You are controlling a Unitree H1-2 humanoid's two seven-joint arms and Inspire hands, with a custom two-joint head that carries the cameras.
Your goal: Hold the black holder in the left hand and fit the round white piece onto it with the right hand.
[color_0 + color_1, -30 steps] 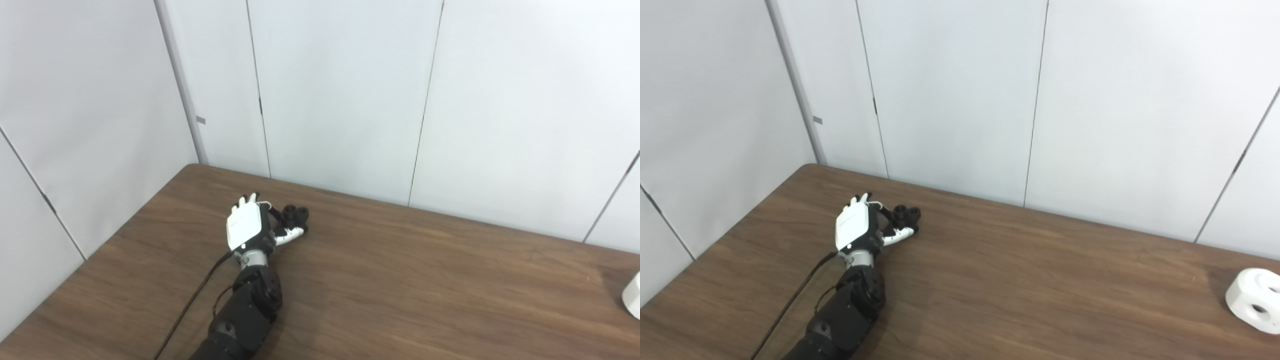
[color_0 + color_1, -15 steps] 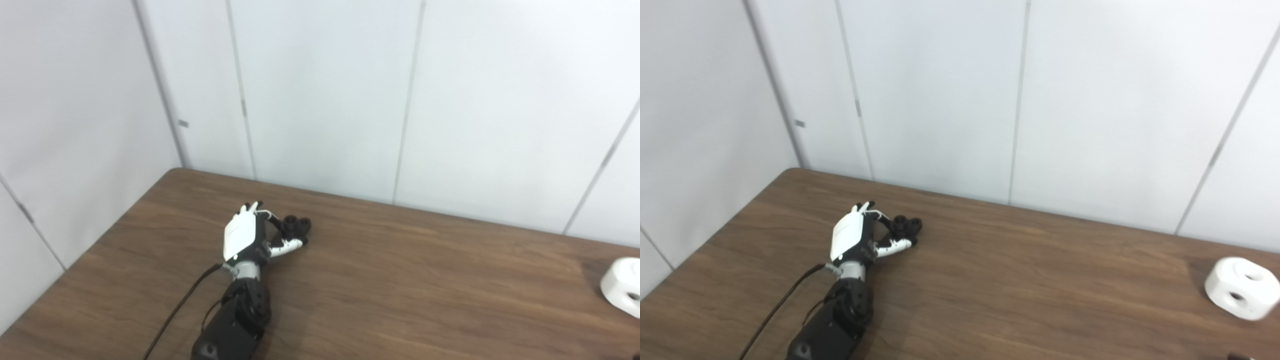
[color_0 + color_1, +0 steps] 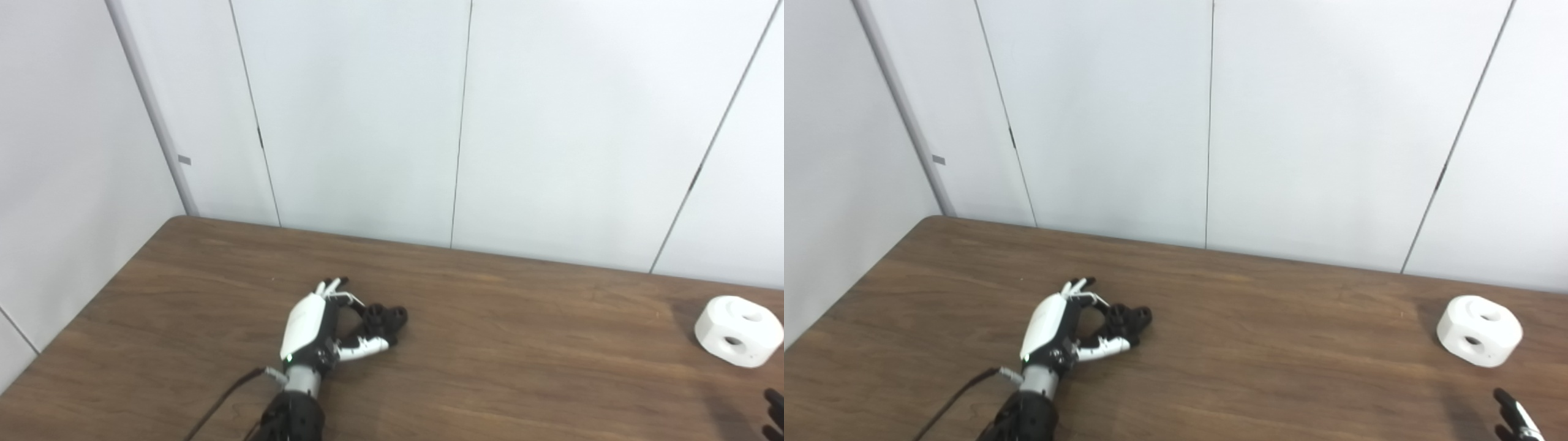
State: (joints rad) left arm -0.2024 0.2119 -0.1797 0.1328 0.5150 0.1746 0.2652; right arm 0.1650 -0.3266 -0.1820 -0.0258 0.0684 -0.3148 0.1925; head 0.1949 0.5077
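Bare lab bay: plain white wall panels (image 3: 367,110), wooden table (image 3: 520,367).

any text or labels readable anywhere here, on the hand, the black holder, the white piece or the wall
None: no word, number or brand can be read in either view.
Left hand: plain white shell, only a tiny green light.
Black holder: no marking visible.
Round white piece: blank, only holes.
Wall: a small grey tag, too small to read.

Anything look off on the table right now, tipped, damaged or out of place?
Nothing stands out. The left hand is carrying the black holder; the round white piece sits intact, far right.
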